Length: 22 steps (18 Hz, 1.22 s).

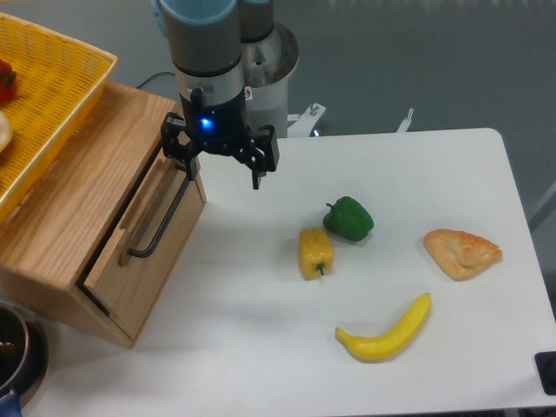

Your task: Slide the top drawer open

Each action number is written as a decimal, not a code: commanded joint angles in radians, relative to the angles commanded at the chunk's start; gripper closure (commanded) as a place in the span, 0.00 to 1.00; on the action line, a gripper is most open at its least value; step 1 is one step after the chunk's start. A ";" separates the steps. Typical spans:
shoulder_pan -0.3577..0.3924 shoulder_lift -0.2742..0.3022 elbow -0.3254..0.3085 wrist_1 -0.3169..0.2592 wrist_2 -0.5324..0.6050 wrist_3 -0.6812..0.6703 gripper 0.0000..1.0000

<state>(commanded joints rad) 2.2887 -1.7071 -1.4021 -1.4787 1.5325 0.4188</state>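
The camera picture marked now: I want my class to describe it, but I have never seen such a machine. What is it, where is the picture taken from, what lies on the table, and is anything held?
It is a grey and blue robot arm ending in a black two-finger gripper. One fixed camera looks down at the white table from the front. The gripper hangs open, holding nothing, at the upper end of the long black bar handle of the light-oak top drawer. A yellow woven basket sits on the cabinet. On the table lie a green bell pepper, a yellow bell pepper, a yellow banana and a golden pastry.
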 joint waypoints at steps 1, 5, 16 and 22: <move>0.000 -0.024 0.000 -0.002 -0.005 -0.009 0.00; 0.017 -0.140 0.000 -0.003 -0.037 -0.031 0.00; 0.034 -0.131 0.028 -0.032 -0.170 -0.041 0.00; -0.003 -0.118 0.021 -0.061 -0.176 -0.040 0.00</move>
<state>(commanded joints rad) 2.2857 -1.8254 -1.3806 -1.5401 1.3560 0.3789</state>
